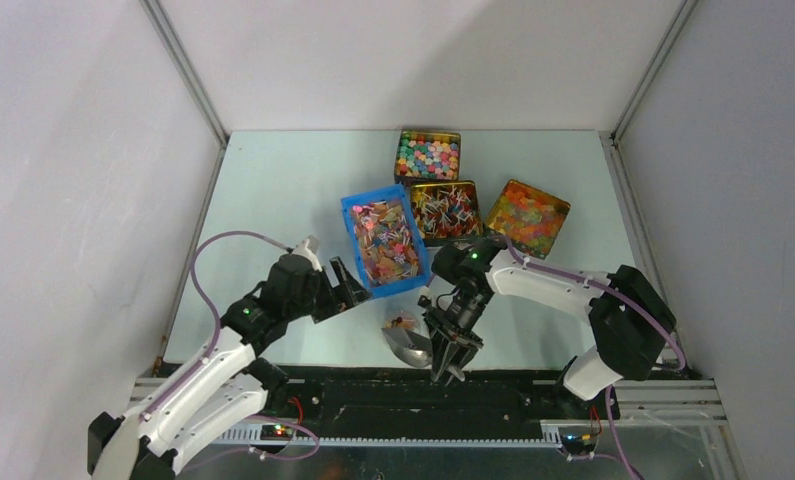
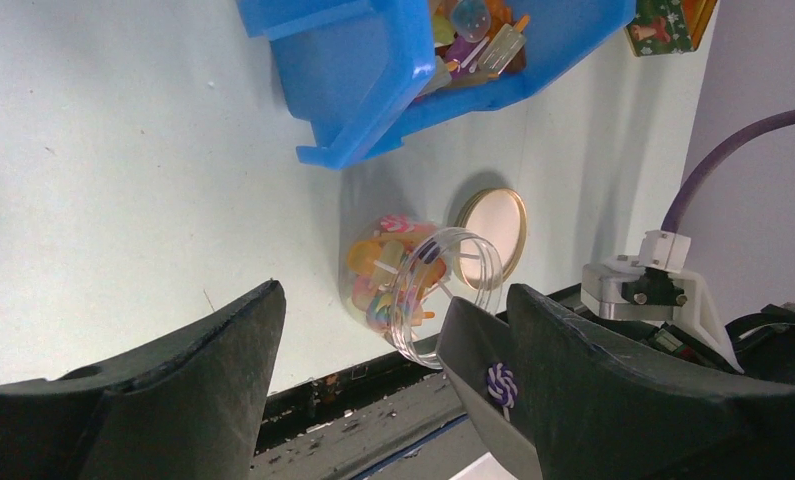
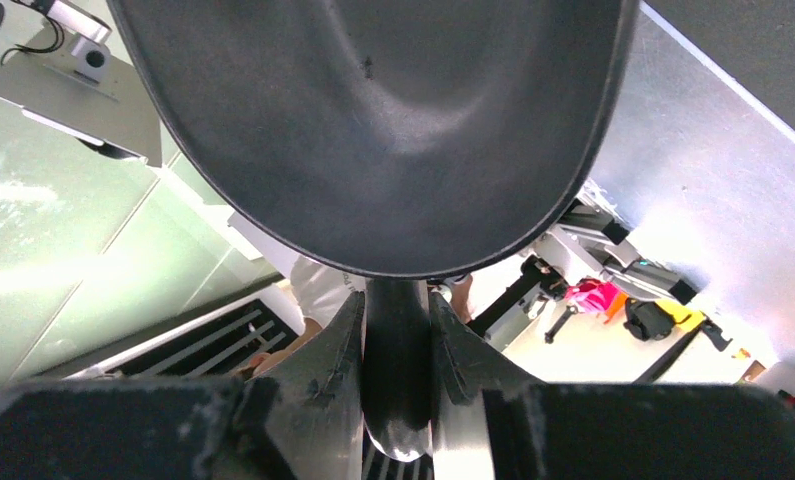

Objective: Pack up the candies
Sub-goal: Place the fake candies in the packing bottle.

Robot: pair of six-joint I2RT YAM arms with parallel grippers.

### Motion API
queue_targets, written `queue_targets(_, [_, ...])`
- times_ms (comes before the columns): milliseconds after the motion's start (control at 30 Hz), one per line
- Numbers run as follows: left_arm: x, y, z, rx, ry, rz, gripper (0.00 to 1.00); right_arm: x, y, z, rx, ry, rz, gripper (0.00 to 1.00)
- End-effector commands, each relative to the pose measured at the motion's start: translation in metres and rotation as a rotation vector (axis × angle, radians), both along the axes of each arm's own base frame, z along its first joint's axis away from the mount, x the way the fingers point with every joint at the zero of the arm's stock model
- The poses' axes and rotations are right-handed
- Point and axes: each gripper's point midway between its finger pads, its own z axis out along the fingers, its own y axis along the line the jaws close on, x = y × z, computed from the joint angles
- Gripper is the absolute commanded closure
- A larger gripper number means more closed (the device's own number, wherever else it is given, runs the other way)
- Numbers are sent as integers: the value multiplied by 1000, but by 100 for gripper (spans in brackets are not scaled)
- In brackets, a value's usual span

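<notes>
Candies in mixed wrappers fill a blue bin, and more fill a gold tin behind it. A clear jar stands upright near the table's front edge, partly filled with candies. Its lid lies flat beside it. My right gripper is shut on the handle of a grey scoop, whose bowl is at the jar's mouth. One purple-white candy lies in the scoop. My left gripper stands open, left of the jar and apart from it.
At the back stands a tin of pastel balls. A tin of orange-yellow jelly pieces sits at the right. The blue bin's near corner is close ahead of my left gripper. A black rail runs along the front edge.
</notes>
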Motion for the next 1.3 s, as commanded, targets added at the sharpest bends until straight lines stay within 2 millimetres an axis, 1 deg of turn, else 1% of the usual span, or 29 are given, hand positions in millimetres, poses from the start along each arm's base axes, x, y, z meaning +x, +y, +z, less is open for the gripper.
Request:
queue_targets(0, [2, -5, 6, -31, -28, -5, 13, 4, 10, 12, 40, 66, -34, 100])
queue_targets(233, [4, -7, 3, -23, -24, -19, 12, 2, 8, 13, 13, 96, -37, 100])
queue_targets(433, [8, -11, 8, -21, -33, -36, 12, 2, 8, 17, 13, 120, -43, 100])
queue_targets(867, [9, -13, 10, 0, -30, -68, 12, 4, 17, 36, 34, 192, -76, 100])
queue_targets(967, [6, -13, 10, 11, -28, -84, 14, 5, 19, 38, 36, 186, -72, 100])
queue_targets(1100, [-4, -18, 11, 14, -16, -132, 21, 5, 22, 38, 32, 179, -73, 100])
queue_targets(1200, [-19, -27, 8, 22, 5, -197, 28, 4, 23, 38, 34, 175, -70, 100])
queue_targets(1267, [-29, -33, 6, 29, 22, -239, 30, 5, 23, 37, 35, 169, -70, 100])
